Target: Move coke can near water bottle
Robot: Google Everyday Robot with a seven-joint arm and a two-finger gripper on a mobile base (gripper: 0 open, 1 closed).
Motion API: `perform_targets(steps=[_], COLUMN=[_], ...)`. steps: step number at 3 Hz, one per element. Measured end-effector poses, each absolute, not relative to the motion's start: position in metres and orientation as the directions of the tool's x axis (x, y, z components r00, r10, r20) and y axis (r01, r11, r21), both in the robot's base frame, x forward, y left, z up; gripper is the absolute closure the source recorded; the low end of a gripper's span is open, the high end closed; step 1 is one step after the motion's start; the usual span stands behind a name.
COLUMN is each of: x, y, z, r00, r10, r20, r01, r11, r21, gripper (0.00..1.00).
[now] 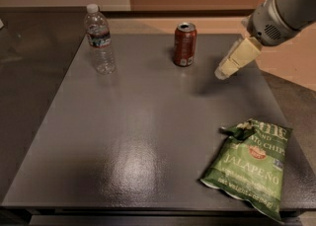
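Camera view, single frame, looking down on a dark grey table (123,141) from its near edge. All positions are given relative to the can.

Can (185,45): dark red, silver top, pale label patch near its base. Upright on the table, toward the far edge, a little right of the middle. It stands free of the gripper.

Bottle (99,40): clear plastic, white cap, dark label band on the upper part. Upright, well to the left of the can and about level with it in depth, near the far-left corner. Taller than the can. The two are well apart.

Gripper (223,73): pale cream, pointing down and to the left. It sits to the right of the can and slightly nearer the camera. It is near the can but apart from it, with a gap between its tip and the can's side. It holds nothing. The tip looks to hang above the tabletop, and a dark shadow lies on the surface between it and the can. Jaws: they read as one pale block from this angle, so I cannot tell whether they are spread or pressed together.

Arm (284,10): grey housing with a vent grille, up and to the right of the can, running out at the top-right corner.

Chip bag (249,166): green, crumpled, printed "JALAPEÑO". It lies flat, well in front of the can and to its right, near the front-right corner.

Table surface is glossy, with a pale reflection in front of the can and to its left.
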State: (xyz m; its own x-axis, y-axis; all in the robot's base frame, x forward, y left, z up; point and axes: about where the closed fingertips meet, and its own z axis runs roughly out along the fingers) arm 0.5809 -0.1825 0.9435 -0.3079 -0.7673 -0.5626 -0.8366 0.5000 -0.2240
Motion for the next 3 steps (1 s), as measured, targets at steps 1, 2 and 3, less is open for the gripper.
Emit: perform_targets(steps=[1,2,3], x=[0.611,0.638,0.660], y=[-0.180,-0.165,-0.141], z=[0.933,0.923,0.918], r00=[-0.343,-0.344,-0.318], r10=[-0.695,-0.635,-0.595], r20=[-0.632,-0.692,-0.738], r01=[-0.800,-0.796,-0.811], r11=[0.569,0.589,0.574], r21=[-0.192,-0.144,-0.114], gripper=[0.00,0.00,0.00])
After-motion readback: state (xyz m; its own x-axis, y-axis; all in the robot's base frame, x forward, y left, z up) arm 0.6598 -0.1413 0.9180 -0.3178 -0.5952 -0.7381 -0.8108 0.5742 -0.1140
